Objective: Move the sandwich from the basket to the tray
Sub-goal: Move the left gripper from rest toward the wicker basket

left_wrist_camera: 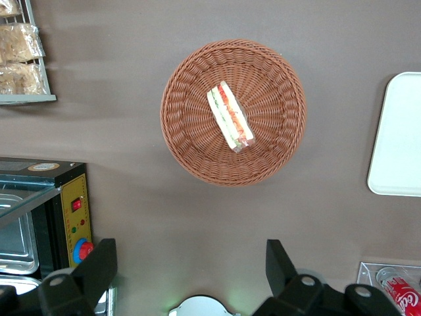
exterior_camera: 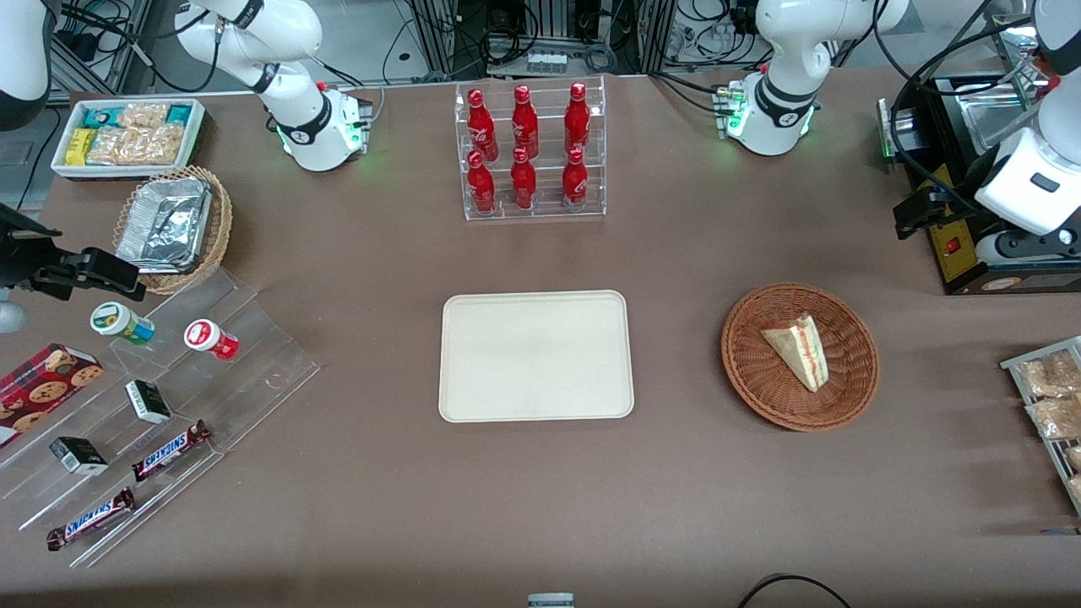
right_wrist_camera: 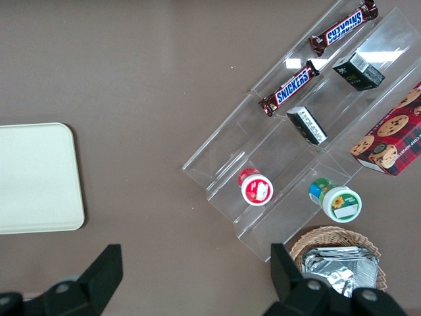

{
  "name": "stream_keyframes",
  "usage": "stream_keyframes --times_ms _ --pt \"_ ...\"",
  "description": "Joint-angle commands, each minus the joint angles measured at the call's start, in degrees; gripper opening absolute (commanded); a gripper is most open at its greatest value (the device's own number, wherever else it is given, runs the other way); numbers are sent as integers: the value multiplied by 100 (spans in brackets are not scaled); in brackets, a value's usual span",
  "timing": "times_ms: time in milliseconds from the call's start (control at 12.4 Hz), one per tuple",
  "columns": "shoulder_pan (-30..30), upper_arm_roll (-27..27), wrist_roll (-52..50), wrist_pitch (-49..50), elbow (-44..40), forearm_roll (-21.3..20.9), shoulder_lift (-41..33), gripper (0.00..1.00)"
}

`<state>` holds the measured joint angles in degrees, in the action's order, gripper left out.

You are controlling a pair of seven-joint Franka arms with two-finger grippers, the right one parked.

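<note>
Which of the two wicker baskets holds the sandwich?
The reddish-brown basket under the open gripper, holding the sandwich; the tan basket holds foil containers.

Sandwich [exterior_camera: 797,350] in basket [exterior_camera: 752,371], beside tray [exterior_camera: 535,355]; gripper [left_wrist_camera: 191,276] above.

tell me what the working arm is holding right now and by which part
Nothing. The left gripper hangs open, raised away from the basket; the sandwich lies in it, untouched.

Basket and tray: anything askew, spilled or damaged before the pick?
Nothing stands out. The sandwich lies whole in the basket, cut edge up. The tray sits flat and bare, square to the table. The gripper is open above the table, beside the basket.
</note>
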<state>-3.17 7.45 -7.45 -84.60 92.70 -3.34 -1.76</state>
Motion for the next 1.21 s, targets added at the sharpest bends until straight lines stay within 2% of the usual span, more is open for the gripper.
stream_keyframes --times_ms 0,321,723,884,1125 --pt "19 -33 68 154 -59 26 -61 100" --pt "1 -147 77 -30 299 26 167 100" --pt "10 -200 -19 -1460 1608 35 185 100" --pt "10 -209 -727 -2198 2066 236 334 100" --pt "45 -183 -1609 -2867 2269 237 799 100"
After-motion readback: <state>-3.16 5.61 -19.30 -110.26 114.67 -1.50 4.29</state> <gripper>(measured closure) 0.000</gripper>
